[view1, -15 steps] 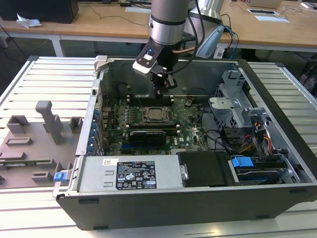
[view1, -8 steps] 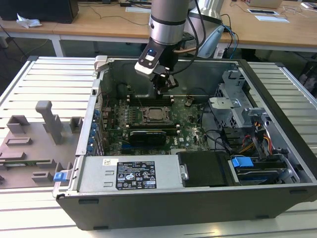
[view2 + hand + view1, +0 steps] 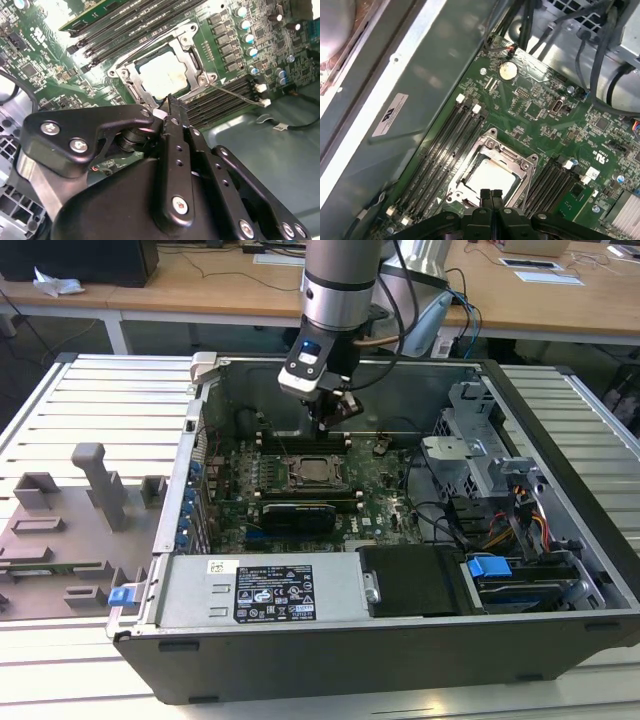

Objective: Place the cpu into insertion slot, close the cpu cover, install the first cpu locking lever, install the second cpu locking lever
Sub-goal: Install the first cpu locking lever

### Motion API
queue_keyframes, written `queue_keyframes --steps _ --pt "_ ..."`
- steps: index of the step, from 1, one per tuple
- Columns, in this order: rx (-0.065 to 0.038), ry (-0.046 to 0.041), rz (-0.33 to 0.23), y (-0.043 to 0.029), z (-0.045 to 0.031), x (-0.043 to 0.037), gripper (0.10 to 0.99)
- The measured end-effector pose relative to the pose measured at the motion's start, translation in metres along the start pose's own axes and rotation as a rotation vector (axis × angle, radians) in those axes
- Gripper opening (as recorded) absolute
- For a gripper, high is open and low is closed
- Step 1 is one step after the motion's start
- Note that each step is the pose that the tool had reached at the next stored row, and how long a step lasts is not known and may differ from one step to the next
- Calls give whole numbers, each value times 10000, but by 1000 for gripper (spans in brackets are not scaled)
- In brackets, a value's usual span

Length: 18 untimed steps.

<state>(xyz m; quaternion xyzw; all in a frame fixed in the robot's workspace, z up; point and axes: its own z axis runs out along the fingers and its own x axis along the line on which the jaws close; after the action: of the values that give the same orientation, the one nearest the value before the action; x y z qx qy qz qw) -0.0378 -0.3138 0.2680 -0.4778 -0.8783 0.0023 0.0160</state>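
Note:
The cpu (image 3: 161,75) lies flat in the insertion slot (image 3: 296,473) on the green motherboard, its dull silver top showing. The cpu cover (image 3: 194,60), a thin silvery frame, lies down around the chip, which shows through its window (image 3: 487,177). A thin silver lever rod (image 3: 235,93) sticks out from one socket corner over the memory slots. My gripper (image 3: 491,194) hangs just above the socket's edge, fingers shut together with nothing between them. In the exterior view the gripper (image 3: 326,422) is above and slightly behind the cpu (image 3: 317,472).
Long black memory slots (image 3: 442,150) flank the socket on both sides. A black card (image 3: 297,515) stands in front of it. The power supply (image 3: 270,590), drive cage (image 3: 480,455) and cables (image 3: 520,530) fill the case. A grey fixture (image 3: 70,530) sits outside at the exterior view's left.

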Motion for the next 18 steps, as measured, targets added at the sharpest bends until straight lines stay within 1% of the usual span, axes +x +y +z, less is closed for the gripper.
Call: queue_keyframes --steps 8,13,15,18 --pt "19 -14 -725 0 0 0 106" --pt "33 -25 -1303 0 0 0 106" --pt "42 -32 -1612 0 0 0 106" --pt "48 -37 -1876 0 0 0 106"
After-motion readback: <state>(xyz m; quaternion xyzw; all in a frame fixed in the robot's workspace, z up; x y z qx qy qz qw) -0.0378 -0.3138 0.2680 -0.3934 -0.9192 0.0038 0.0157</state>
